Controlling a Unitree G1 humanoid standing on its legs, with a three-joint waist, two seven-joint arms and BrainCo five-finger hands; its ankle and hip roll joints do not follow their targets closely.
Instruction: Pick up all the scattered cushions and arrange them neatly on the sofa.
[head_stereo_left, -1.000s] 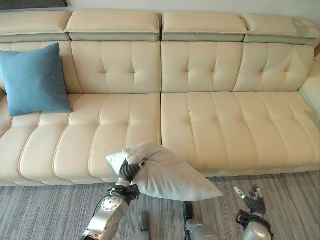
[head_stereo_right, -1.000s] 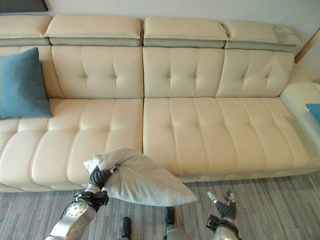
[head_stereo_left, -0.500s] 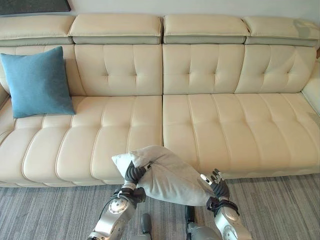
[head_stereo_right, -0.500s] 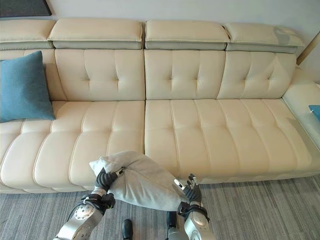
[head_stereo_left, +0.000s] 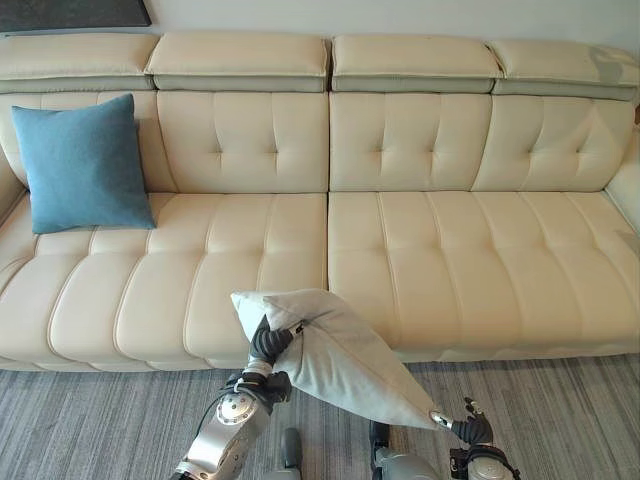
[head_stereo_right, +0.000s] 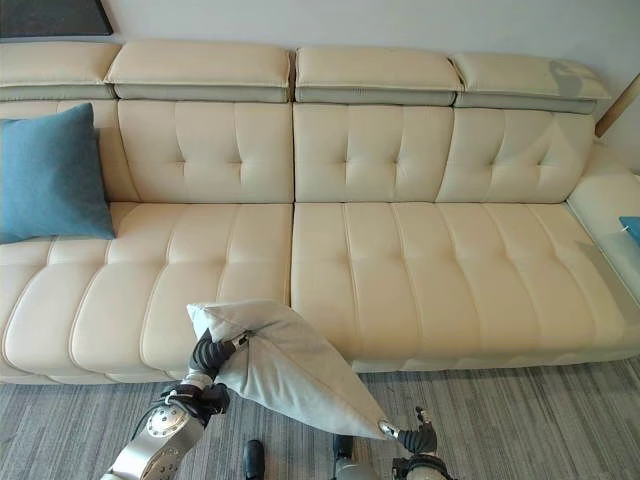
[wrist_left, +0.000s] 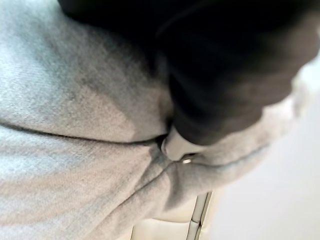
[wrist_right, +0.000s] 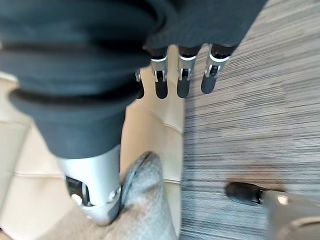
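Grey cushion (head_stereo_left: 335, 352) is gripped at its upper corner by the left hand (head_stereo_left: 266, 345). The right hand (head_stereo_left: 462, 430), fingers relaxed, touches the lower tip with its thumb; slippage there risks a crooked landing on the sofa (head_stereo_left: 440, 250).

Matt cloth cushion (head_stereo_left: 345, 360); seemingly leather sofa (head_stereo_left: 450, 250)

Cushions: three in total. One grey cushion (head_stereo_left: 340, 355), one blue cushion (head_stereo_left: 85, 165) at the sofa's left end, and the edge of another blue cushion (head_stereo_right: 631, 228) at the far right. One cream sofa (head_stereo_left: 420, 260) with four headrest pads (head_stereo_left: 240, 62) along the top. Two robot hands: left robot hand (head_stereo_left: 266, 343), right robot hand (head_stereo_left: 462, 430). One grey striped carpet (head_stereo_left: 90, 420).
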